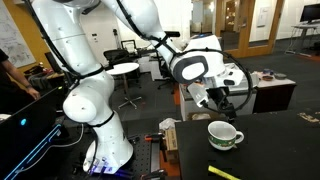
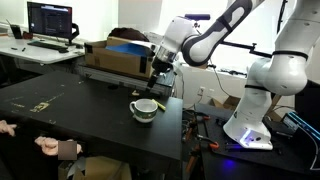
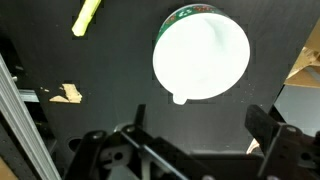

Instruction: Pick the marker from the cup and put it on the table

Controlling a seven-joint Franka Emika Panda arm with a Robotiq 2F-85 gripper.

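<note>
The white cup with a green band stands on the dark table point(image 1: 280, 150) in both exterior views point(image 1: 224, 135) point(image 2: 144, 108). In the wrist view the cup point(image 3: 200, 52) is seen from above and its inside looks empty. The yellow marker point(image 3: 86, 15) lies flat on the table, apart from the cup, and also shows at the table's near edge in an exterior view point(image 1: 222, 172). My gripper point(image 3: 198, 125) is open and empty. It hangs above the table just behind the cup point(image 1: 218, 98) point(image 2: 155, 80).
A tan scrap point(image 3: 68, 93) lies on the table. A brown box point(image 1: 168, 135) stands at the table's edge. A cardboard box point(image 2: 115, 55) sits behind the table, with a desk and monitor point(image 2: 50, 20) beyond. A person's hand point(image 2: 50, 147) rests at the table edge.
</note>
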